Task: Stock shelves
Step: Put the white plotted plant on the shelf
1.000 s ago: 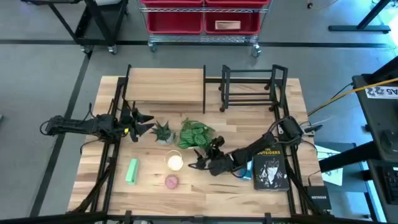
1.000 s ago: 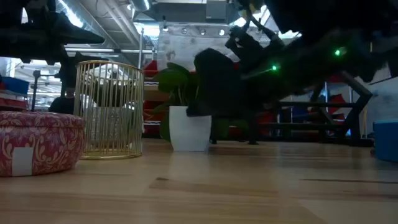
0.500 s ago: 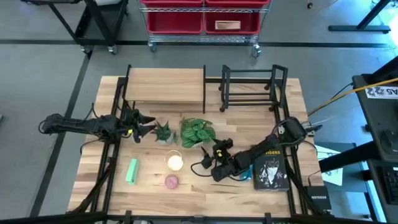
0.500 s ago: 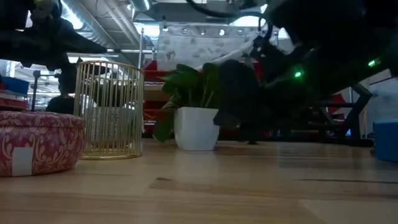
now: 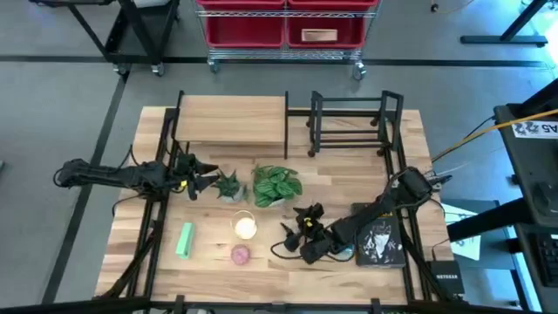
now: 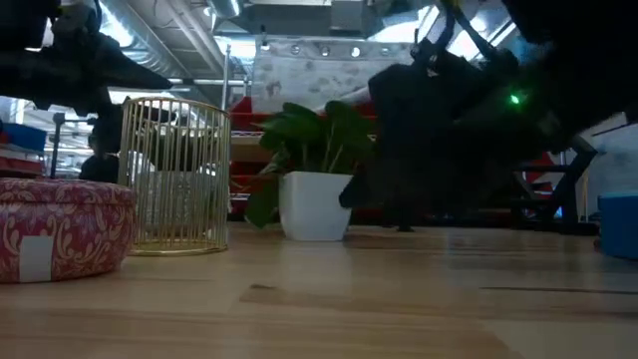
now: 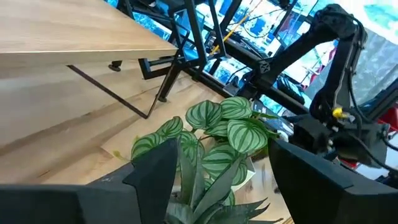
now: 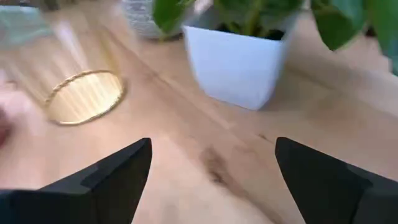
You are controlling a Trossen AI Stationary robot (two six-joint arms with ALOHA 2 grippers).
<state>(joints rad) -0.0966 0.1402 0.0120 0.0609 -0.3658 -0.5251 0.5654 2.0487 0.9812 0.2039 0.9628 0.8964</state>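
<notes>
The wood-topped shelf (image 5: 231, 122) and the black rack (image 5: 353, 122) stand along the table's far edge. A leafy plant in a white pot (image 5: 276, 186) stands mid-table, with a small spiky plant (image 5: 228, 185) to its left. My left gripper (image 5: 209, 179) is open, level, just left of the spiky plant, whose leaves (image 7: 199, 193) show between the fingers without touching. My right gripper (image 5: 290, 234) is open near the table's front, pointing at the white pot (image 8: 239, 62) from a short way off.
A gold wire basket (image 5: 245, 228), a pink round tin (image 5: 241, 255) and a green bar (image 5: 185, 240) sit front left. A dark book (image 5: 379, 240) lies under my right arm. A cart with red bins (image 5: 283, 26) stands beyond the far edge.
My right gripper has drawn back from the leafy plant toward the table's near edge and a little to the right. The plant stays upright on the table.
</notes>
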